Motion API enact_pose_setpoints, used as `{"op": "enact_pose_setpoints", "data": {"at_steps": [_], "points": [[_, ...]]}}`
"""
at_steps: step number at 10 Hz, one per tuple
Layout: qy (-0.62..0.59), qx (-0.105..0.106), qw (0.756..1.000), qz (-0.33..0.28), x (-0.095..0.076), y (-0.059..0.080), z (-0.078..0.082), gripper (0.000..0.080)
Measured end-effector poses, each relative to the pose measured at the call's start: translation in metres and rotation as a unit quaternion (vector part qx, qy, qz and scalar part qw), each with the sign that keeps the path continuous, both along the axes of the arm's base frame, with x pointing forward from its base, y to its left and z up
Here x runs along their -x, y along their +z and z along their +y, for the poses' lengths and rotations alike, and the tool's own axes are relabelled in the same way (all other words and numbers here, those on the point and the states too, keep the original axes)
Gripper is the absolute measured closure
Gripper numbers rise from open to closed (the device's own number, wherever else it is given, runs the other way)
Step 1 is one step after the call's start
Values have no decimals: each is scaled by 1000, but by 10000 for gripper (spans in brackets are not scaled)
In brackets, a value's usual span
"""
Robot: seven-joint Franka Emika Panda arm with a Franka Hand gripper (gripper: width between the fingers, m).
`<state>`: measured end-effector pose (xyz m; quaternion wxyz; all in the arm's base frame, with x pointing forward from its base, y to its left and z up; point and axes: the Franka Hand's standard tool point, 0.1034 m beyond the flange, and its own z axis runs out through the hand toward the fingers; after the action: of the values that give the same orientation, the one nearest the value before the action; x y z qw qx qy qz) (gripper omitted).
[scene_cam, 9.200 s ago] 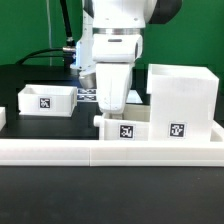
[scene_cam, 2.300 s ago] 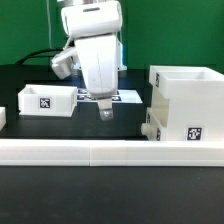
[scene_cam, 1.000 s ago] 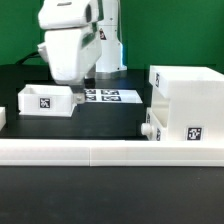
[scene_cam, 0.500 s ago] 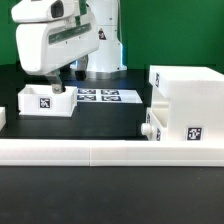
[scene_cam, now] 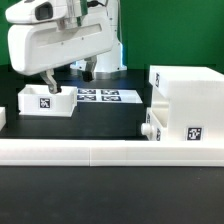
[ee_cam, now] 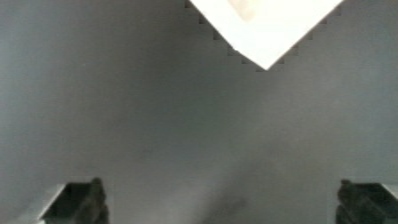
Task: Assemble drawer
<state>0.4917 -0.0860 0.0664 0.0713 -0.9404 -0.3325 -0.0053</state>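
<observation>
The large white casing (scene_cam: 186, 98) stands at the exterior view's right, with one knobbed tray (scene_cam: 152, 131) sitting in its lower part, knob outward. The second small tray (scene_cam: 46, 101) lies open-side up at the exterior view's left. My gripper (scene_cam: 68, 80) hangs tilted just above and behind that tray, with one dark fingertip (scene_cam: 49, 86) near its back rim. In the wrist view the gripper (ee_cam: 224, 205) is open wide and empty over the dark table. A white corner (ee_cam: 267, 25) shows ahead; I cannot tell which part it is.
The long low white rail (scene_cam: 110, 152) runs across the front. The marker board (scene_cam: 102, 96) lies flat between the left tray and the casing. A small white piece (scene_cam: 2, 117) shows at the exterior view's left edge.
The arm has swung from the middle to the exterior view's left and now hangs over the left tray. The hand has turned and tilted. The parts have not moved over the last second.
</observation>
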Motion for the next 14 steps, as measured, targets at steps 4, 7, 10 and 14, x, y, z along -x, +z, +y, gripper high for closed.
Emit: {"op": "enact_pose_setpoints", "data": {"at_steps": [4,7,10,14], "points": [[-189,27,981,-28,30,-2,-7,150],[-288,20,957,-18,40,-8,-2,150],[-357,12,934,-8,39,-8,1,150],[-371,17,928,2,64,-19,5,150]]}}
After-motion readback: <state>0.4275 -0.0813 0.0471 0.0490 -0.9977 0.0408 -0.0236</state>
